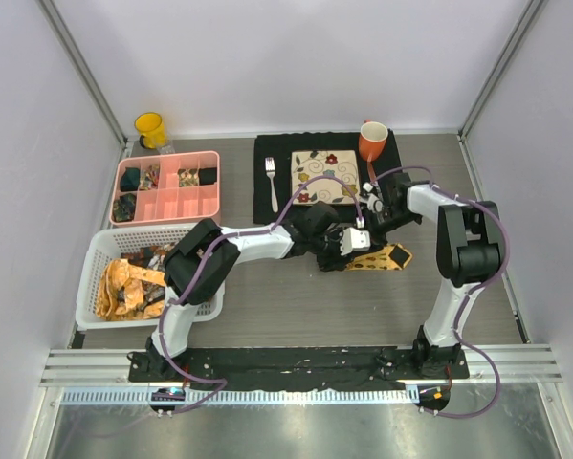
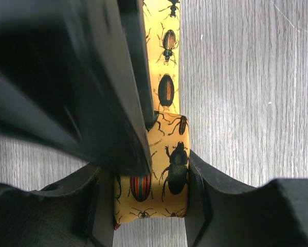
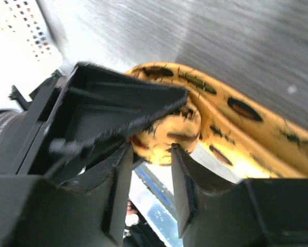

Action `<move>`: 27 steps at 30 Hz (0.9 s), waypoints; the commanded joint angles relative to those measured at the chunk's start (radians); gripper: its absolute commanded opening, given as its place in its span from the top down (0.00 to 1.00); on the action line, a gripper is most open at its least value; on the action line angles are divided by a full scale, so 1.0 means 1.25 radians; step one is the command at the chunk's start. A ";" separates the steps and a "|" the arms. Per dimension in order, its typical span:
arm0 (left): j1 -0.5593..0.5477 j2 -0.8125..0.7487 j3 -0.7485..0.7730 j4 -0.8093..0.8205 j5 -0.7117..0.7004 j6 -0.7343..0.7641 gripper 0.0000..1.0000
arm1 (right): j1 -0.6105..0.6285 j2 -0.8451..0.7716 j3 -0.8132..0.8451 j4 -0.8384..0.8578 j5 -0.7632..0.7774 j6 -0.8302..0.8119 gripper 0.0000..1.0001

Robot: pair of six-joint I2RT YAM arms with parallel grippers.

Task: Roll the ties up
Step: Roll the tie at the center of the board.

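Lower left: one basket (image 1: 89,287) holding a heap of ties (image 1: 128,283), several, count unclear. Centre: one beetle-print tie (image 1: 386,258) flat on the table (image 1: 296,301), long axis left–right, wide end right, rolled end (image 3: 166,131) left. Left gripper (image 2: 151,198) pinches the rolled end across its width. Right gripper (image 3: 151,154) has its jaws spread beside it. Far: one yellow mug (image 1: 150,128), one orange mug (image 1: 372,142).

A robotics lab cell: plain white panels (image 1: 296,57) on aluminium posts (image 1: 85,72) enclose a grey wood-grain counter (image 1: 296,306), left arm (image 1: 248,244) and right arm (image 1: 468,249) bolted to its rail (image 1: 296,363).
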State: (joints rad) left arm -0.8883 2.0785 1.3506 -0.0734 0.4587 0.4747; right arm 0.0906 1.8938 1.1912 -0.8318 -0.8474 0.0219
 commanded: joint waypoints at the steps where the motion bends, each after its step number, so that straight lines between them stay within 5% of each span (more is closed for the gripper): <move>1: 0.000 0.033 -0.021 -0.156 -0.052 0.026 0.70 | 0.033 0.031 0.001 0.054 0.067 0.013 0.61; 5: 0.001 0.031 -0.020 -0.161 -0.050 0.026 0.66 | 0.032 0.064 -0.002 0.048 0.144 -0.009 0.71; 9: 0.001 0.028 -0.021 -0.158 -0.048 0.018 0.61 | 0.033 0.083 -0.007 0.040 0.169 -0.031 0.98; 18: 0.030 -0.001 -0.015 -0.082 0.022 -0.084 0.35 | 0.016 0.090 -0.021 0.044 0.264 -0.090 0.99; 27: 0.034 0.006 -0.010 0.033 0.092 -0.172 0.30 | -0.001 0.082 -0.026 0.058 0.311 -0.103 0.99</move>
State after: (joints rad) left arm -0.8516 2.0773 1.3361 -0.0559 0.5327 0.3431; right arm 0.0856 1.9511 1.2041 -0.8246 -0.7628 -0.0181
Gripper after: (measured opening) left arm 0.693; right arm 0.034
